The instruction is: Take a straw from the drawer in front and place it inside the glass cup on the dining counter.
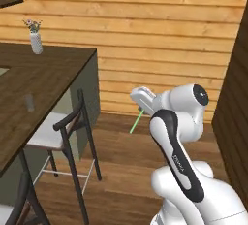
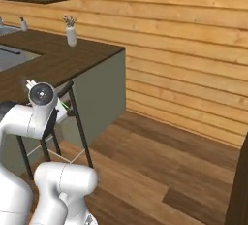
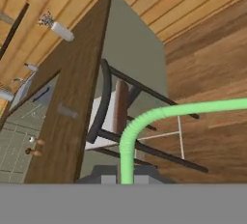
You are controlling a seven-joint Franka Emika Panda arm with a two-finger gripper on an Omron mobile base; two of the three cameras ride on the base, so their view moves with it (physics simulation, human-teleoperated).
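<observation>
**Straw in grip, cup still off to the left on the counter**

Gripper (image 1: 140, 104) clamped fully shut on the straw (image 1: 136, 121); green stick pokes down and left out of the fingers in the left base view, out past the end of the dining counter (image 1: 43, 81) and over bare floor. Hand view agrees: straw (image 3: 144, 121) rising from between the fingertips, really bent, not lens distortion.

Glass cup (image 1: 30, 102) upright on the counter top, near the front edge, above the stool (image 1: 63, 127). Faint and barely readable; also visible as a pale smudge (image 3: 67, 111) on the counter in the hand view.

Key relation: cup well apart from the straw tip, to the left of it and higher than it. Straw axis slanted, not plumb. Likely need: carry left over the counter edge, raise the tip above the cup rim, tilt nearer vertical before lowering. Risk: hard-to-see rim, thin straw slipping past it.
</observation>
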